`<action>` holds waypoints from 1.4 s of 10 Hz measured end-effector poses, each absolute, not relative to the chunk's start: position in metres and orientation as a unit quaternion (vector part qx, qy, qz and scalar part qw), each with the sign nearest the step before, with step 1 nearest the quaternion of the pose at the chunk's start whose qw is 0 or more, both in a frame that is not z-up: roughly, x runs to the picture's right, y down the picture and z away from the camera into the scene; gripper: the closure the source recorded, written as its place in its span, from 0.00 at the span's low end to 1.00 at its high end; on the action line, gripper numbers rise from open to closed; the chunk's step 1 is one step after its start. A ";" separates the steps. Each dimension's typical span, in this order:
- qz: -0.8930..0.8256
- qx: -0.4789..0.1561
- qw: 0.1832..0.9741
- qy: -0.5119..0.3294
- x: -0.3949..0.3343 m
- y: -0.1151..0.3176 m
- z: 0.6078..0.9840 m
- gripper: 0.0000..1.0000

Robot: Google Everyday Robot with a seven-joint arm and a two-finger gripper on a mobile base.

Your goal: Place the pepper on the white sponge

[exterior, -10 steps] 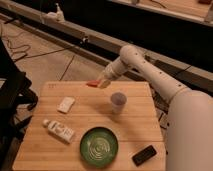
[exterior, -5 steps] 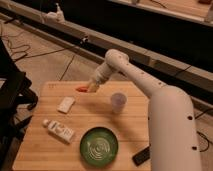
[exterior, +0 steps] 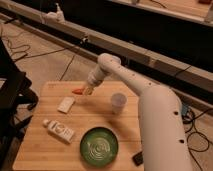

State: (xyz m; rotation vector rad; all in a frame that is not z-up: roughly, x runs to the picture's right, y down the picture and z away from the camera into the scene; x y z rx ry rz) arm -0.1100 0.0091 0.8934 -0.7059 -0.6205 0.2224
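Gripper (exterior: 86, 91) sits above the far part of the table, fingers clamped together on the pepper (exterior: 78, 91). Pepper is orange-red, small and tapered, and sticks out sideways from the fingertips toward the table's left side, roughly level. It appears to be held off the wood, though contact with the surface cannot be ruled out from this angle.

Remaining items, largest first:

- White robot arm (exterior: 150, 100): fills the right side of the view, reaches from the lower right up over the table, bends at an elbow joint, then angles down to the gripper.
- Wooden table (exterior: 45, 150): light wood with visible planks, standing on a concrete floor with dark cables trailing across it.
- Green plate (exterior: 99, 146): round, ribbed in rings, near the front edge, well apart from the gripper.
- White tube (exterior: 58, 130): printed label, lying on its side at an angle at front left, left of the plate.
- Translucent cup (exterior: 118, 102): upright, to the right of the gripper and near the arm.
- White sponge (exterior: 66, 104): flat rectangular pad, lying on the wood below and to the left of the pepper tip, near but apart from it. Pepper is not over the sponge.
- Dark slab (exterior: 137, 158): only a corner shows, beside the arm at the front.
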 end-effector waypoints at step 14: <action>0.060 -0.371 0.855 -0.358 -0.197 0.037 0.891 1.00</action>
